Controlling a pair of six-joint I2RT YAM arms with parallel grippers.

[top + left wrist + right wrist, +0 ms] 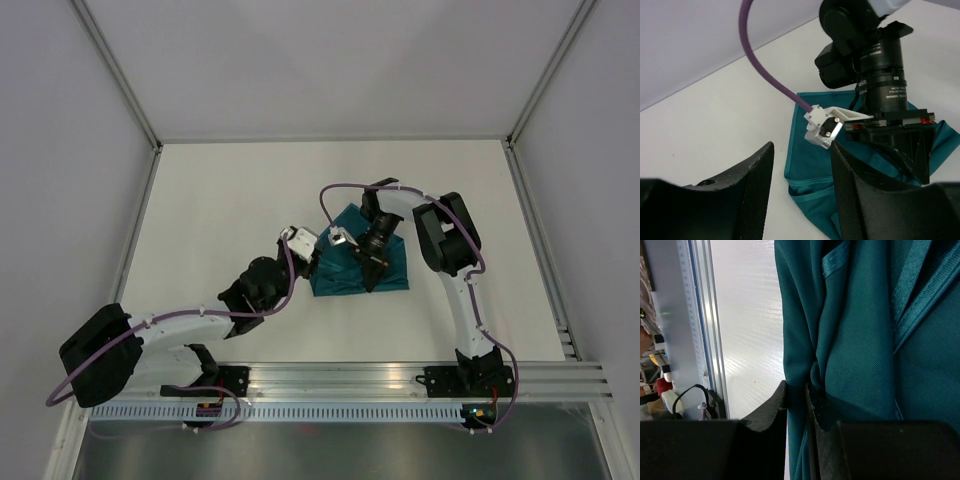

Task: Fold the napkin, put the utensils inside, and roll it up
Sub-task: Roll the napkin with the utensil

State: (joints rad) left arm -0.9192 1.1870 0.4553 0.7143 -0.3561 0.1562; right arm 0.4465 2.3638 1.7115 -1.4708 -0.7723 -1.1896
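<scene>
Bunching limply where the right fingers (771,407) pinch a fold, the soft, light napkin (855,340) likely needs a hem grip from the left fingers (752,190), apart and empty.

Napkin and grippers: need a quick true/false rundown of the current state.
1. The right gripper is pinched on a fold of the napkin. True.
2. The left gripper is clamped on the napkin. False: its jaws stand open and grip nothing, near the cloth's edge.
3. The napkin lies flat and fully spread. False: it is bunched up, with folds and hems lying over each other.
4. The napkin rests on the white table. True.
</scene>
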